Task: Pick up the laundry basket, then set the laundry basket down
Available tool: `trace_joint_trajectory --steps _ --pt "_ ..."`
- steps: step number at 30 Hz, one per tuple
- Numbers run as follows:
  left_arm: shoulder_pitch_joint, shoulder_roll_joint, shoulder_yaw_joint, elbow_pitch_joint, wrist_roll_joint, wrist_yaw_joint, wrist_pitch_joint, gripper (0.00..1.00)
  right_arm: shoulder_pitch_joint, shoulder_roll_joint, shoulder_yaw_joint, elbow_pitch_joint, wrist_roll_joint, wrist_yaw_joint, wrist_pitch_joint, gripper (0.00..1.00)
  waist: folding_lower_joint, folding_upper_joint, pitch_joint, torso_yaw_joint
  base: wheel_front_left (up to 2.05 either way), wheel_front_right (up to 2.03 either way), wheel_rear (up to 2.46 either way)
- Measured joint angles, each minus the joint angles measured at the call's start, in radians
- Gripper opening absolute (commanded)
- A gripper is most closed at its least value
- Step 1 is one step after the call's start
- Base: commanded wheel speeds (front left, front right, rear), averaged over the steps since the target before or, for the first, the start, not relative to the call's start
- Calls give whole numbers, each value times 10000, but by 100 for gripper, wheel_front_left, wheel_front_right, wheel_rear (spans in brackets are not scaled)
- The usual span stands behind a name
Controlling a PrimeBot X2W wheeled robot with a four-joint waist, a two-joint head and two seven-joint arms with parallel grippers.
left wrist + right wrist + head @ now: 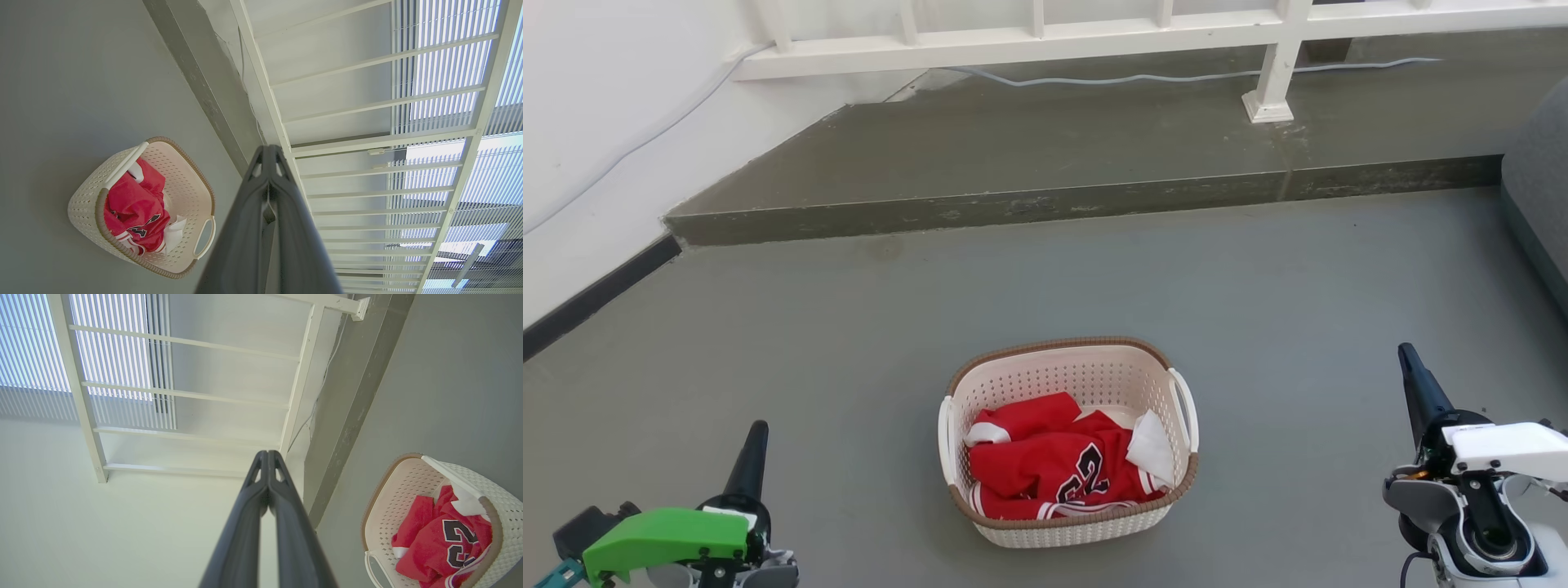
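Note:
The laundry basket (1086, 377) stands on the grey floor at the lower middle of the head view: cream perforated plastic, brown woven-look rim, white handles on both sides. Red clothing with white trim and a white cloth lie inside it. My left gripper (756, 434) is at the lower left, well apart from the basket, fingers pressed together and holding nothing. My right gripper (1406, 357) is at the lower right, also apart and shut. The basket (88, 196) lies left of the shut left gripper (268, 149) in the left wrist view, and the basket (500, 486) lies right of the shut right gripper (267, 454) in the right wrist view.
A raised concrete step (1054, 204) crosses the floor beyond the basket, with a white railing (1274, 73) and a cable (1094, 79) on it. A white wall (596, 147) runs along the left. A grey upholstered edge (1539, 196) stands at the far right.

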Motion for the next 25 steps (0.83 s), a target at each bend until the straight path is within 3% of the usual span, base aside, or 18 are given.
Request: trace_joint_trajectory --steps 15,25 --pt "-372 38 403 278 -1964 -355 376 0 -218 138 -589 12 1820 313 506 0 0 0 18 105 0 0 0" --pt "-448 40 422 316 -1965 -428 378 0 -219 140 -612 21 1827 313 506 0 0 0 17 105 0 0 0"
